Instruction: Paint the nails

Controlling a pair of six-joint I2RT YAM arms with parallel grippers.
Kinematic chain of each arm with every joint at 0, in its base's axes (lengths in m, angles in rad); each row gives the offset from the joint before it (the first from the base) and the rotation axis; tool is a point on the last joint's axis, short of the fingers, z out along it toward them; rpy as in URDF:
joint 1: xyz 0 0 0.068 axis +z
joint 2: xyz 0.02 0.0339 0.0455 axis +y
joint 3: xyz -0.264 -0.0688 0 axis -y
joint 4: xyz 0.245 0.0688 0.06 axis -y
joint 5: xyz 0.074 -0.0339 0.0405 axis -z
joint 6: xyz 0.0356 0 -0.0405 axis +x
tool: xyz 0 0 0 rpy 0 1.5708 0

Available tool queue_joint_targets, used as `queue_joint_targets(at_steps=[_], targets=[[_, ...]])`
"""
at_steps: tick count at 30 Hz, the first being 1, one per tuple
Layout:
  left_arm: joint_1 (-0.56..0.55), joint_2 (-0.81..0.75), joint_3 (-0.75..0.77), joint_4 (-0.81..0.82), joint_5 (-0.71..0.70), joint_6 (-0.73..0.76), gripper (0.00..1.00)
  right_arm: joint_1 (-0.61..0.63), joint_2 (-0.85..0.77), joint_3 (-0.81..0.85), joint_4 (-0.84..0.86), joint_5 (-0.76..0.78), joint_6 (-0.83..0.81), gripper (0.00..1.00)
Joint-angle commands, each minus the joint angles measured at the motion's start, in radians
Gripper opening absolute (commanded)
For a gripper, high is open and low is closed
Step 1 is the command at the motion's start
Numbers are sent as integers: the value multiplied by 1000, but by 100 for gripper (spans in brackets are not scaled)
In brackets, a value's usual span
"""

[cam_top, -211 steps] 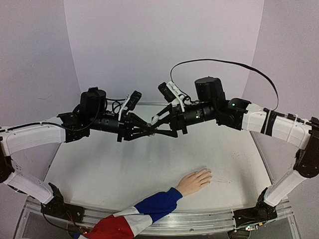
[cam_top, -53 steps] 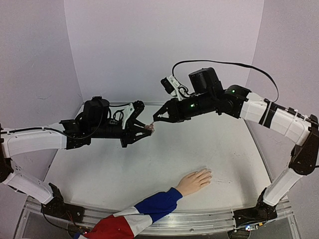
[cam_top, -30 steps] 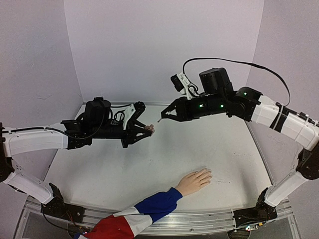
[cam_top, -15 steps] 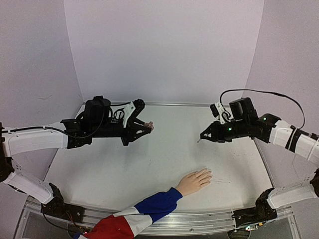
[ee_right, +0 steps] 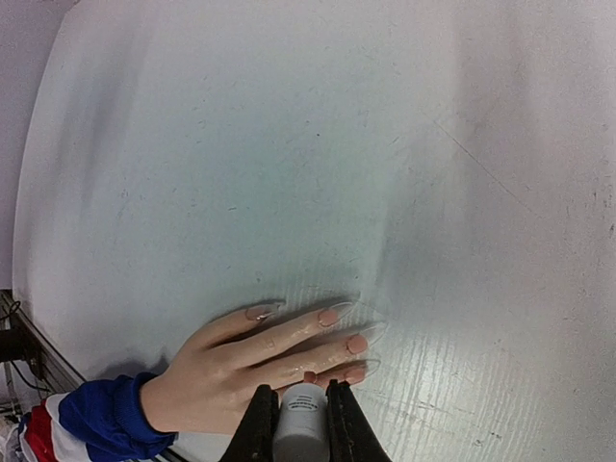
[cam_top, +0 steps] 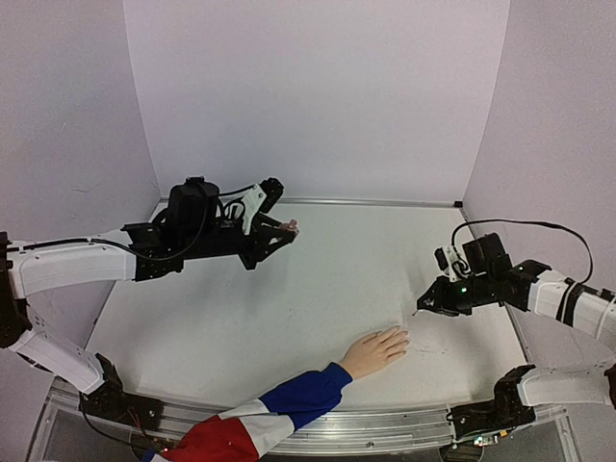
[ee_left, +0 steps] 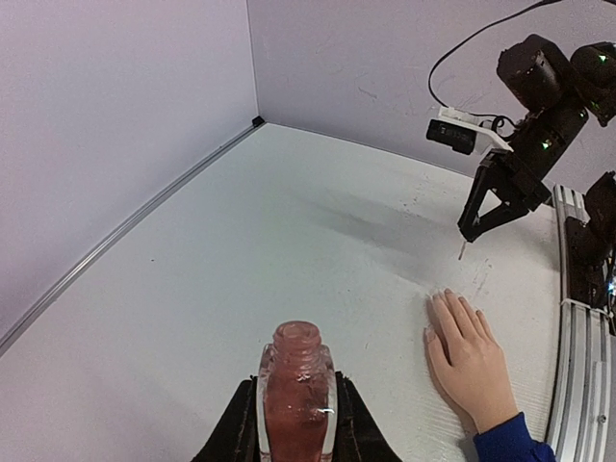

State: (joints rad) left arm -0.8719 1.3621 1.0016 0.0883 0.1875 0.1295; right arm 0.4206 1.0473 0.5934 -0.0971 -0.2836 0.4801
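A pale hand [cam_top: 377,351] in a blue, white and red sleeve [cam_top: 289,404] lies flat near the table's front edge. Its nails [ee_right: 328,315] look pink with long clear tips. My left gripper [cam_top: 285,229] hangs over the far left of the table, shut on an uncapped pinkish polish bottle [ee_left: 294,390]. My right gripper [cam_top: 423,303] is low, just right of the fingertips, shut on the white brush cap [ee_right: 300,419]. From the left wrist, the thin brush [ee_left: 461,252] points down just beyond the hand [ee_left: 472,361]. In the right wrist view the cap sits over the fingers [ee_right: 289,351].
The white table [cam_top: 318,289] has purple walls on three sides and a metal rail [cam_top: 385,419] along its front edge. Faint scratch marks [cam_top: 428,348] lie right of the hand.
My right arm has swung away from the bottle, down and to the right, to sit low beside the hand's fingertips. The left arm has barely shifted and still holds the bottle.
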Motion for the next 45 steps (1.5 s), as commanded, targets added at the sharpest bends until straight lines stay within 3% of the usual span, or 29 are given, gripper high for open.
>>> queue_joint_targets(at_steps=[1, 19, 45], targets=[[-11, 15, 67, 50, -43, -12, 0, -28, 10, -22, 1, 9, -53, 0], [-26, 93, 120, 51, -45, -3, 0, -34, 75, -104, 66, -85, -39, 0], [-27, 120, 137, 50, -43, 4, 0, -34, 150, -108, 112, -100, -50, 0]])
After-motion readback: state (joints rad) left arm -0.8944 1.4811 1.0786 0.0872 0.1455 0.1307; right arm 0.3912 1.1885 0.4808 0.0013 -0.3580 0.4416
